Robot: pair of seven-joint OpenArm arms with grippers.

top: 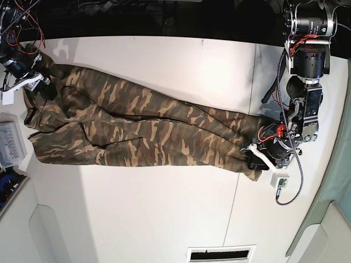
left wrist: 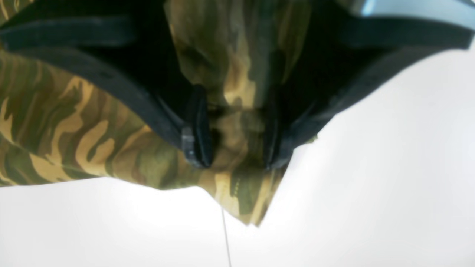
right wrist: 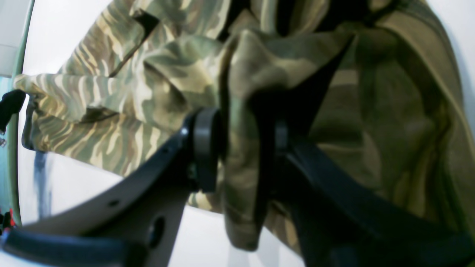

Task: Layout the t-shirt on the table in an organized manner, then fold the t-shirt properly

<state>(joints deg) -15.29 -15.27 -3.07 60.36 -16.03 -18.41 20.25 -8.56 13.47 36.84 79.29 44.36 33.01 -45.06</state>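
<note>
The camouflage t-shirt lies stretched lengthwise across the white table, pulled out into a long, wrinkled band between the two arms. My left gripper is at the cloth's right end in the base view. In the left wrist view the left gripper is shut on a corner of the t-shirt, just above the table. My right gripper is at the far left end. The right wrist view shows the right gripper shut on a bunched fold of the t-shirt.
A clear plastic box sits at the table's left edge. A thin dark seam crosses the tabletop near the left arm. A small white module on a cable is mounted on that arm. A white vent grille is at the front edge.
</note>
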